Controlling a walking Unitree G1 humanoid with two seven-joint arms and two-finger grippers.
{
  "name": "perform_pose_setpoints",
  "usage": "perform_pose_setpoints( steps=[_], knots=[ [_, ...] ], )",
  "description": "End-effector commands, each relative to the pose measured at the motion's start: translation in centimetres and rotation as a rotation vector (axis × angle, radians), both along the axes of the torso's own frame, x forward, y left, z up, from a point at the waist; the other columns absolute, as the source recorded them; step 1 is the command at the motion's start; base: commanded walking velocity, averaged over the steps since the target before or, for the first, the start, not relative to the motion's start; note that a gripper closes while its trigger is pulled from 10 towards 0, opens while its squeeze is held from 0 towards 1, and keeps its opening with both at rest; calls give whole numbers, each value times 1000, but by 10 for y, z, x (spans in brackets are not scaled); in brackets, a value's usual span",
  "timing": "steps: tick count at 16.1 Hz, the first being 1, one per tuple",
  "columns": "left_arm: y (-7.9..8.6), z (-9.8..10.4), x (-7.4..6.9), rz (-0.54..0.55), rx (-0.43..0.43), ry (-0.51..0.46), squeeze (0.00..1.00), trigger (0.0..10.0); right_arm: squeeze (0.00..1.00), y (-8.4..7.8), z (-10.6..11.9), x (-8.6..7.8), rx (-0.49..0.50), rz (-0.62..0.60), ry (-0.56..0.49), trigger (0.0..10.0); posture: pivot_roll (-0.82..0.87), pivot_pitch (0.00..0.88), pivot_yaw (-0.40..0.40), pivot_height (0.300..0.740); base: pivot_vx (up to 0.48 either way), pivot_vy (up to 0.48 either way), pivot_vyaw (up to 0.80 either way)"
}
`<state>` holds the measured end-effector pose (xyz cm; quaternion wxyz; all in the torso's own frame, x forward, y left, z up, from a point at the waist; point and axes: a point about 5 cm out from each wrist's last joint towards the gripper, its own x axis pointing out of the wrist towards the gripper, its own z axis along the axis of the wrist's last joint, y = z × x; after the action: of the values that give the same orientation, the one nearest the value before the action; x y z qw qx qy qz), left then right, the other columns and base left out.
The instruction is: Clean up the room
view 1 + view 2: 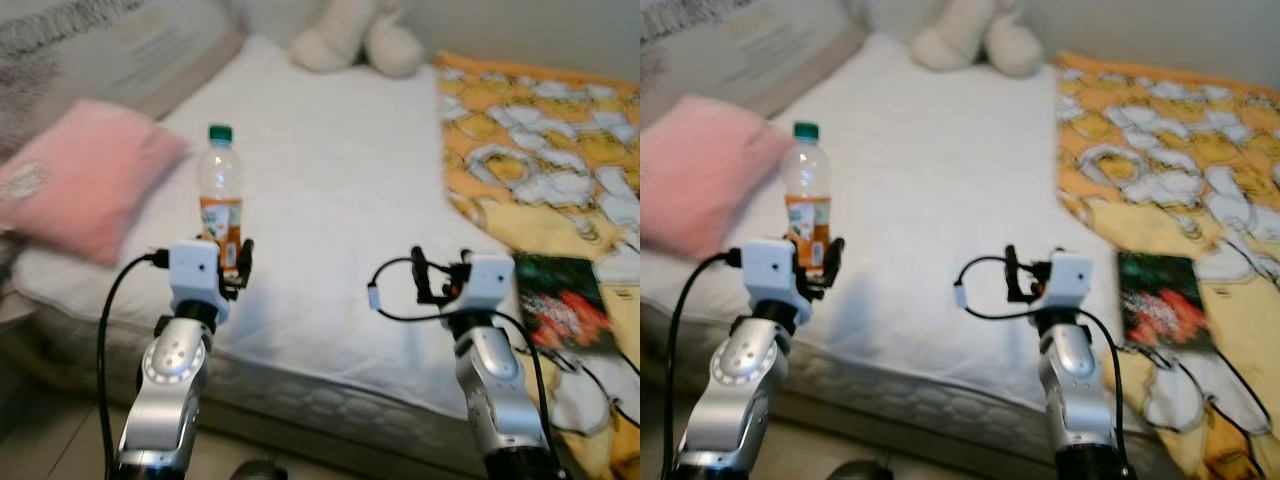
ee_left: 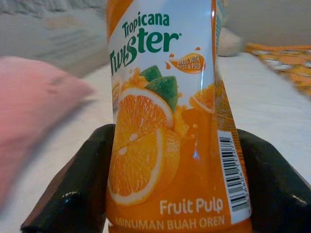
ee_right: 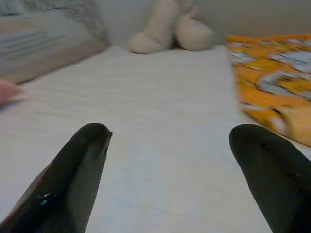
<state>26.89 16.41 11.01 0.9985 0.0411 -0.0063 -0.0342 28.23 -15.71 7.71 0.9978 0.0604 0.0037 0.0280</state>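
An orange-juice bottle [image 1: 221, 200] with a green cap and an orange Tropicana Twister label [image 2: 170, 131] stands upright above the bed's near edge. My left gripper [image 1: 233, 262] is shut on its lower part, one black finger on each side. My right gripper [image 1: 432, 277] hovers over the white sheet [image 1: 330, 190] near the front edge, open with nothing between its fingers [image 3: 73, 179].
A pink pillow [image 1: 85, 175] lies at the left of the bed. A cream plush toy [image 1: 355, 40] sits at the far end. An orange-and-white blanket [image 1: 545, 140] covers the right side, with a dark book [image 1: 562, 303] and black cables [image 1: 600, 390] on it.
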Motion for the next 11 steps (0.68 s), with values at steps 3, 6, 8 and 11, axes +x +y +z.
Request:
perform_pose_setpoints(
  steps=[3, 6, 8, 11],
  knots=[
    [-4, 3, 6, -20, 44, -12, 0, 0, 0, -2, 2, 3, 12, 1, -6, 10000, 5, 0, -3, 740, 0, 0, 587],
    [-7, 3, 9, -27, 48, -13, 0, 0, 0, -2, 1, 4, 19, 1, 0, 10000, 3, 0, 2, 740, 0, -480, 581],
    [-6, 4, 9, -20, 50, -13, 0, 0, 0, -1, 0, 4, 23, 2, 5, 10000, 2, 0, 3, 740, 0, -480, 578],
    [-5, 3, 10, -11, 50, -13, 0, 0, 0, -2, -1, 4, 25, 6, 12, 10000, 1, 0, 2, 740, 0, -480, 569]
  ],
)
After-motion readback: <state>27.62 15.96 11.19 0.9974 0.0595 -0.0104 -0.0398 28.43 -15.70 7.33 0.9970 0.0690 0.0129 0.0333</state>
